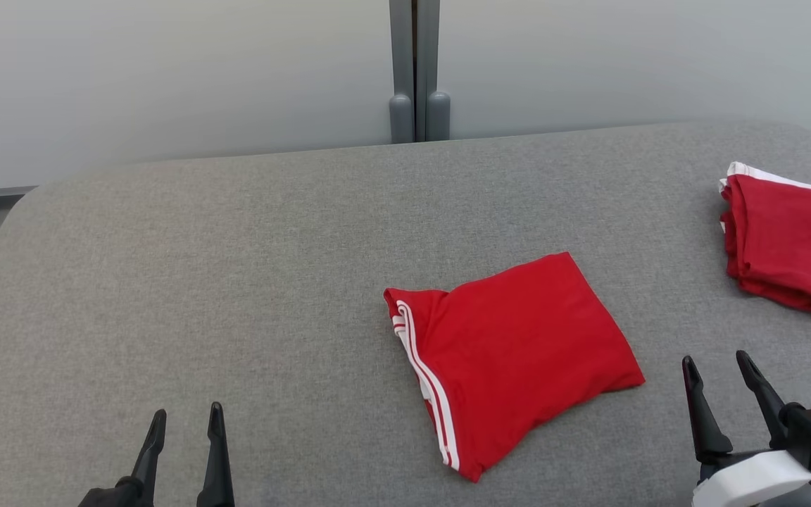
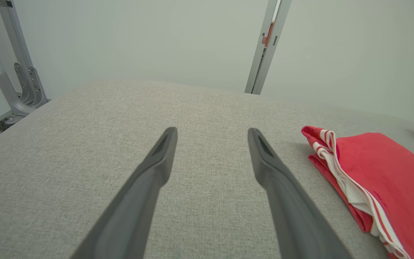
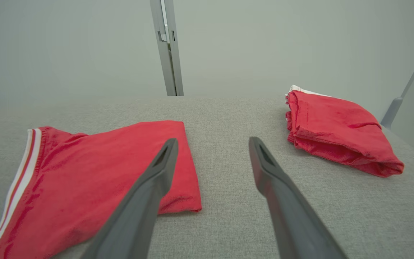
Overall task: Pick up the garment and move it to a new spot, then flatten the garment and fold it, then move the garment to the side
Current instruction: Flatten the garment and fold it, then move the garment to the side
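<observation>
The red garment [image 1: 518, 359] w/ white stripe trim is lying folded on the grey desk [image 1: 236, 282], a bit right of centre in head view, striped edge facing the robot's left. The left pincer [image 1: 188, 410] is hovering at lower left, fingers standing apart w/ nothing btwn them, well apart from the garment; in left wrist view the cloth is sitting off to the right of its fingers. The right pincer [image 1: 716, 357] is hanging at lower right, fingers also spread apart & empty, near the garment's right corner but not touching it; in right wrist view its left finger is crossing in front of the cloth's edge. A 2nd folded garment [image 1: 789, 246], also red, is resting near the desk's far right edge, well apart from the 1st. A grey post [image 1: 416, 70] is standing behind the desk against a pale wall.
</observation>
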